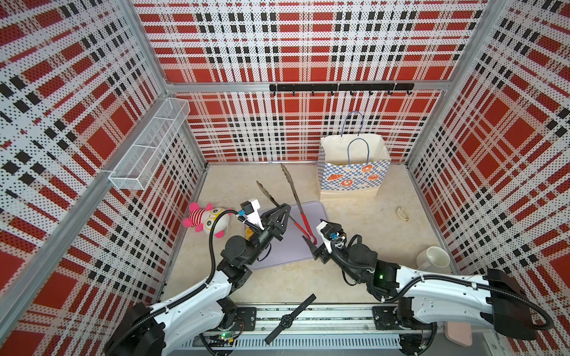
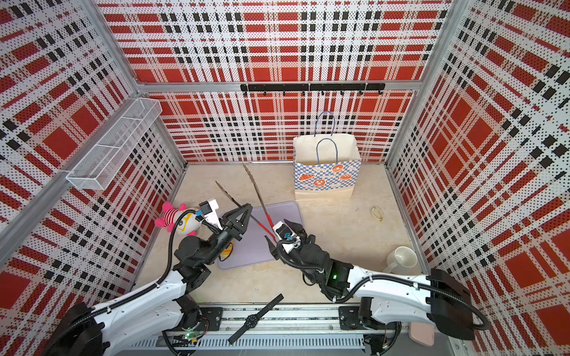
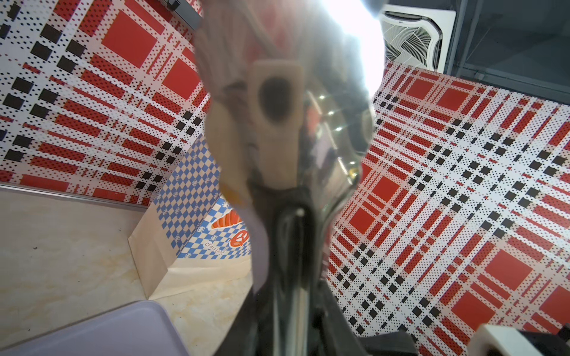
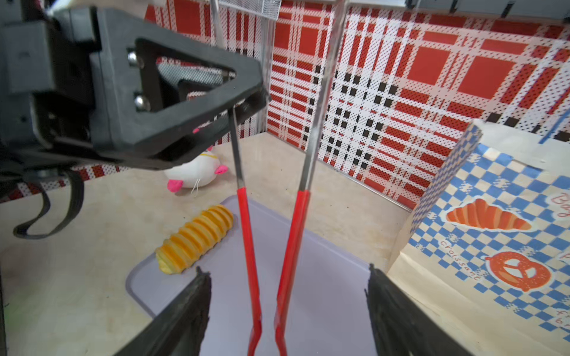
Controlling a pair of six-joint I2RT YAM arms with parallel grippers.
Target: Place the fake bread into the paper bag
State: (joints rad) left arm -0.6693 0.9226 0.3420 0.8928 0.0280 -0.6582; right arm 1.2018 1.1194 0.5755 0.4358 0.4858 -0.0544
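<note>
The tall cream checkered paper bag (image 1: pixel 351 172) stands open at the back. Over the lavender plastic tray (image 1: pixel 296 249), the left gripper (image 4: pixel 246 104) is clamped on one arm of the red-handled metal tongs (image 4: pixel 246 234). The right gripper (image 4: pixel 287 274) has its jaws apart around the handles. A ridged yellow toy loaf (image 4: pixel 196 239) lies on the tray's corner.

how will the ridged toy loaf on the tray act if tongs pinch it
The ridged loaf looks glossy, so it may slip, though its ridges could give the tongs some bite. Log-shaped and lying at the tray edge, it might roll off if nudged.
</note>
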